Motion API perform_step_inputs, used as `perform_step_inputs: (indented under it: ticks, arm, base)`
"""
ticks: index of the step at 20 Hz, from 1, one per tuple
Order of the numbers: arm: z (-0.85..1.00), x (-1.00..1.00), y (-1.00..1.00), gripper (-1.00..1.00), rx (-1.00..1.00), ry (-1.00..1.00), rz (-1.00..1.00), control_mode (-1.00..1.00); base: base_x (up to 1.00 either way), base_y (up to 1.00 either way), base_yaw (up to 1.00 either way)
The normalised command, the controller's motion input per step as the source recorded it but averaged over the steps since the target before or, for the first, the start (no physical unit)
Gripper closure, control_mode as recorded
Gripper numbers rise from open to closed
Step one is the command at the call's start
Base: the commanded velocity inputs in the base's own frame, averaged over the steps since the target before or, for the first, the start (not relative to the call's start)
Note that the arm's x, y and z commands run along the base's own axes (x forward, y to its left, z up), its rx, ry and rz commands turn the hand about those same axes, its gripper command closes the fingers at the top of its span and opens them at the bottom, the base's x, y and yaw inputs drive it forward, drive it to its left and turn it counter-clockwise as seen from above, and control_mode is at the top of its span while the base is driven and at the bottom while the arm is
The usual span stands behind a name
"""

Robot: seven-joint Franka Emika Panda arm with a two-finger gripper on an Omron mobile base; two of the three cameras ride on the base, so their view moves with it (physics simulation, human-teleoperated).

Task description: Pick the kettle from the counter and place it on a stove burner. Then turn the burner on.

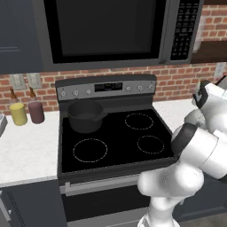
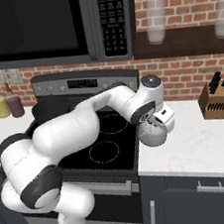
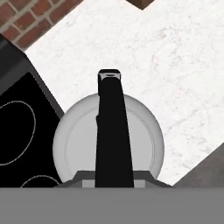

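1. Kettle [image 2: 151, 131]: silvery dome with a dark arched handle [image 3: 113, 131]. You will find it on the counter [image 2: 198, 145], just right of the cooktop's [image 1: 115, 137] edge. From the hand view you look straight down on it, with the handle running up the middle of the dome.
2. Gripper [image 2: 154, 123]: set directly over the kettle, jaws closed down on the handle. The fingertips themselves are hidden, so judge the hold as likely rather than proven. Whether the kettle has left the counter, you cannot tell.
3. Burners: four dashed rings on black glass. The near right ring [image 1: 150, 144] is bare and lies closest to the kettle. A dark pot [image 1: 85, 116] sits on the rear left one.
4. Stove knobs [image 1: 75, 93]: a row along the rear panel, untouched.
5. Progress: early. The grasp appears made; the carry to a burner, the set-down, the release and the knob turn are all left for you.
6. Bystanders: two condiment bottles [image 1: 26, 111] at far left and a knife block [image 2: 215, 101] at far right, both well apart from the work.
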Motion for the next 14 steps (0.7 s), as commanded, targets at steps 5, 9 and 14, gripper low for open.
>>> perform_step_inputs:
  ticks: [5,9,14]
  arm:
    - [0.48,-0.11,1.00,1.00,0.00,0.04,0.00,-1.00]
    - [0.01,-0.15,0.99,1.00,0.00,0.02,0.00,-1.00]
    - [-0.02,-0.06,0.90,1.00,0.04,0.00,0.00,-1.00]
  base:
    - [0.00,0.00,0.00]
    - [0.00,0.00,0.00]
    - [0.00,0.00,0.00]
